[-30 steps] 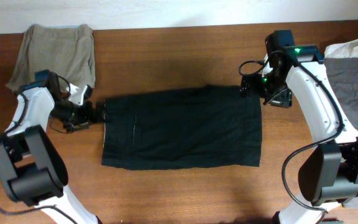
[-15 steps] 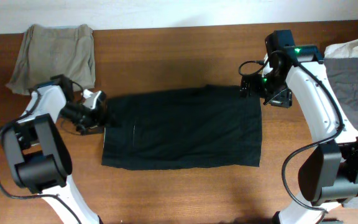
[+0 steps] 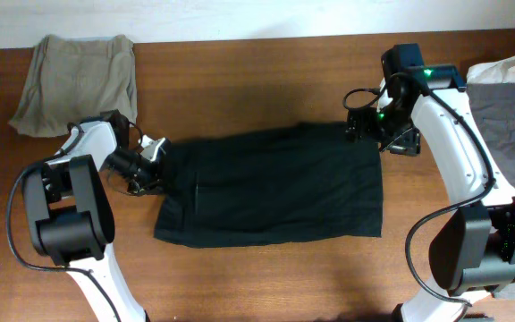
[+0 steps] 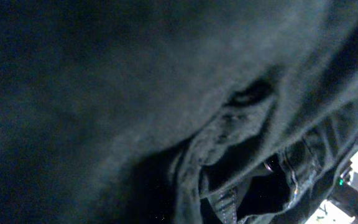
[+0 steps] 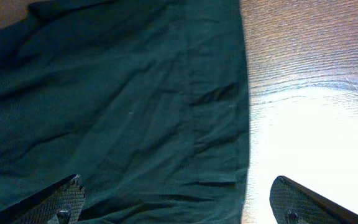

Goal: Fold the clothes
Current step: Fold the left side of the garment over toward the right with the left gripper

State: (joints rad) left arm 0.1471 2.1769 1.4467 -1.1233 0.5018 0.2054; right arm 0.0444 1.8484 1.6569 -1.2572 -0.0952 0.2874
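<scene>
The clothes [image 3: 275, 188], a black shorts-like garment, lie spread flat across the middle of the table. My left gripper [image 3: 156, 168] sits at the garment's left edge, shut on a bunch of that edge. In the left wrist view dark folded cloth [image 4: 104, 93] fills the frame and hides the fingers. My right gripper [image 3: 362, 132] hovers over the garment's far right corner, open. In the right wrist view its fingers straddle the garment's [image 5: 117, 93] side edge, one over the cloth and one over bare wood, the gripper [image 5: 179, 202] holding nothing.
A folded beige garment [image 3: 79, 76] lies at the far left corner of the wooden table [image 3: 257, 72]. A grey garment [image 3: 512, 125] with a white cloth [image 3: 508, 70] behind it lies at the right edge.
My left gripper has slid right onto the garment's left edge and shut on it, and that edge has shifted right and bunched. The right arm has not moved.
</scene>
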